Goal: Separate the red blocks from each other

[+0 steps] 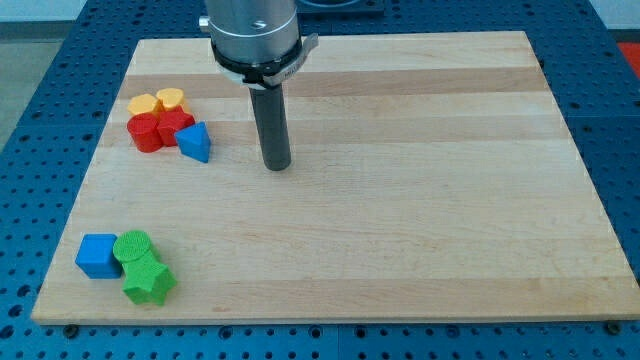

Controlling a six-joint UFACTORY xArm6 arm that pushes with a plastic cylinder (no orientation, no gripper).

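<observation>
Tip status: my tip (pixel 277 165) rests on bare board (pixel 420 200), touching no block, no jaws to open | red blocks: red cylinder (pixel 146 131) and second red block (pixel 175 126) touching, view's upper left | blue triangular block (pixel 196 142) between them and my tip

We see a pale wooden board (pixel 420 200) filling most of the view, its grain running from the view's left to the view's right in lighter and darker bands. Around it on every side lies a blue surface (pixel 40 120) dotted with a regular grid of small dark holes. The light is even and soft, with only faint shadows on the wood. At the view's top left and top right corners some grey shows beyond the blue.
</observation>
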